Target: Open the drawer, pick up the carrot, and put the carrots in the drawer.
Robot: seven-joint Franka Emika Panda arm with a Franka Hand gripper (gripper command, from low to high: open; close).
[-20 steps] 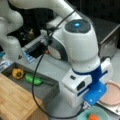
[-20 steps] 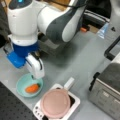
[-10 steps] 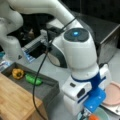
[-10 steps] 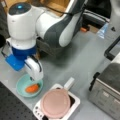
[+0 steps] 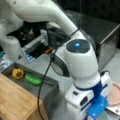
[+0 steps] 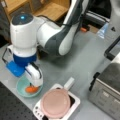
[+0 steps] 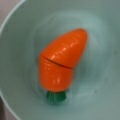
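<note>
Drawer stands pulled open at a front view's lower left, grey metal walls and light wooden cabinet top toward that view's bottom; inside lie a yellow-orange round item and, just beside it, a long green vegetable. No carrot in the drawer. Carrot lies on its side in the teal bowl, near the bowl's middle in the wrist view, blunt tip toward upper right, green top toward the bottom edge, a seam across its body. In a front view the same carrot shows as an orange patch in the bowl, which sits on the grey bench at that view's lower left. Hand is lowered straight over the bowl, its tips at or just above the carrot; the fingers are spread, not closed on it, and the wrist view shows no fingers at all. Blue mount sits on the wrist just beside the bowl. Near the bowl, toward a front view's bottom centre, a pink round pan rests on a white appliance. Silver toaster oven stands at that view's right, well apart from the bowl. In a front view the arm's wrist hides the bowl almost wholly.
</note>
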